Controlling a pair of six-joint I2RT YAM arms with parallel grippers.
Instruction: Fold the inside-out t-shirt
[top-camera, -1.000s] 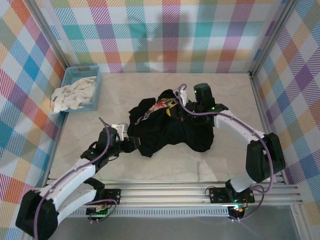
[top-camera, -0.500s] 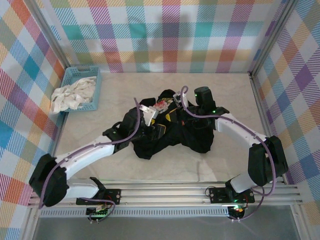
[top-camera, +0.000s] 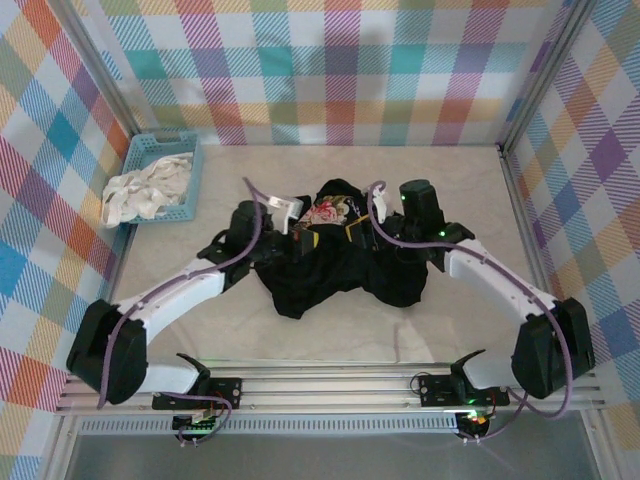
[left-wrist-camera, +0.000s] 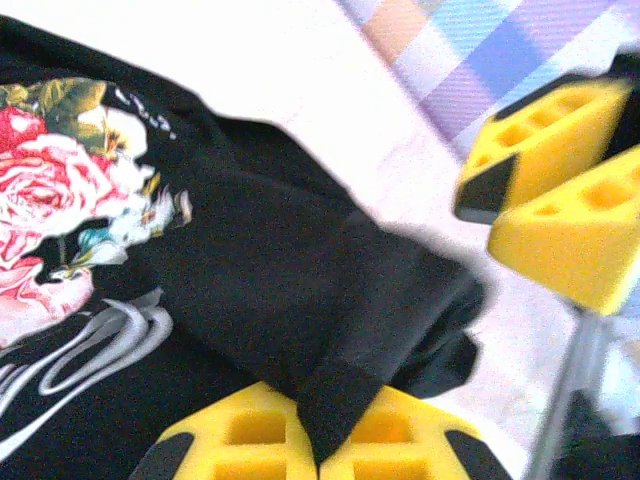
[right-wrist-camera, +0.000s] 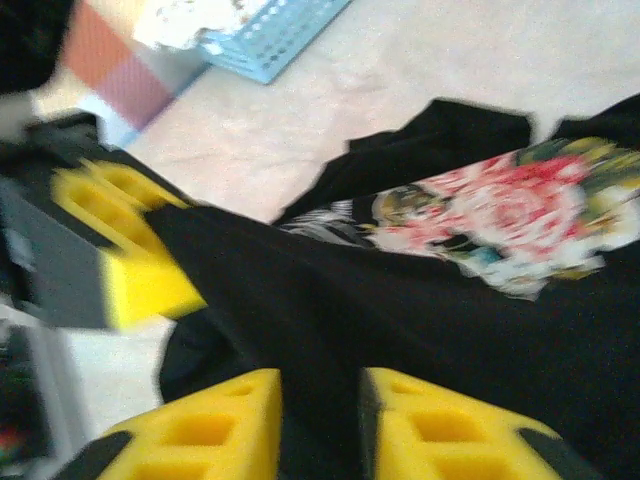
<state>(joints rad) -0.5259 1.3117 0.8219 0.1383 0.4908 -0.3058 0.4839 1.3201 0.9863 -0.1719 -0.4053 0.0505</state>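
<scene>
Black t-shirt (top-camera: 335, 265) lies bunched mid-table, rose print (top-camera: 325, 210) up at its far side. Table (top-camera: 450, 325) is bare around it: a wide strip on the near side towards my arm bases, open room right of it up to the right wall (top-camera: 560, 150), and a gap between its far edge and the back wall (top-camera: 330, 90).

Blue basket (top-camera: 190, 160) with white cloth (top-camera: 140, 190) sits in the far-left corner, well apart from the shirt's left edge.

My left gripper (left-wrist-camera: 325, 425) is clamped on a dark folded edge of the t-shirt, the cloth pinched between both yellow fingers at the shirt's far-left side.

My right gripper (right-wrist-camera: 320, 410) is at the far-right side, just beside the print. Its jaws are slightly parted with black cloth filling the gap, and I can't tell if it grips or is loose.

The two grippers are near each other, with the print between them.
</scene>
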